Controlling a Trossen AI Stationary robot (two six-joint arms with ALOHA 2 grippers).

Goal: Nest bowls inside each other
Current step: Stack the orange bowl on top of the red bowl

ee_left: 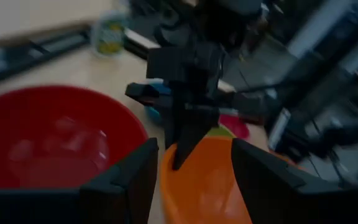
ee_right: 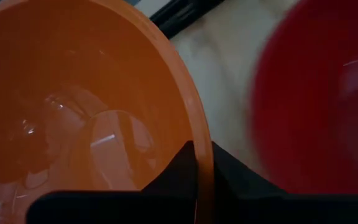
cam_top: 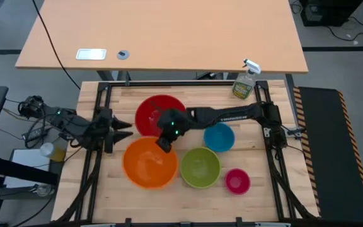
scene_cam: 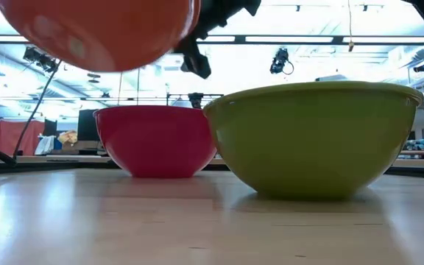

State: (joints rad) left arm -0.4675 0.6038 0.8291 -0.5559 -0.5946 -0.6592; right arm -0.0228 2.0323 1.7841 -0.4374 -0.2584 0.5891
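The orange bowl (cam_top: 149, 162) hangs above the table's near left, with my right gripper (cam_top: 164, 144) shut on it. In the low view the orange bowl (scene_cam: 101, 33) floats clear of the wood. The red bowl (cam_top: 153, 113) stands on its base just beyond it. The lime green bowl (cam_top: 200, 167), the blue bowl (cam_top: 219, 137) and the pink bowl (cam_top: 237, 181) rest on the table to the right. My left gripper (cam_top: 123, 129) waits open at the table's left edge, holding nothing. My right gripper pinches the orange bowl's rim (ee_right: 199, 163) on the bowl's far right side, one finger inside the bowl and one outside. The fingers slant down from the table's far right. The bowl is lifted clear of the table, mouth up and slightly tilted.
A clear spray bottle (cam_top: 244, 82) with yellowish liquid stands at the table's far right corner. Black frame rails run along the table's sides. A bare strip of wood lies along the near edge in front of the bowls.
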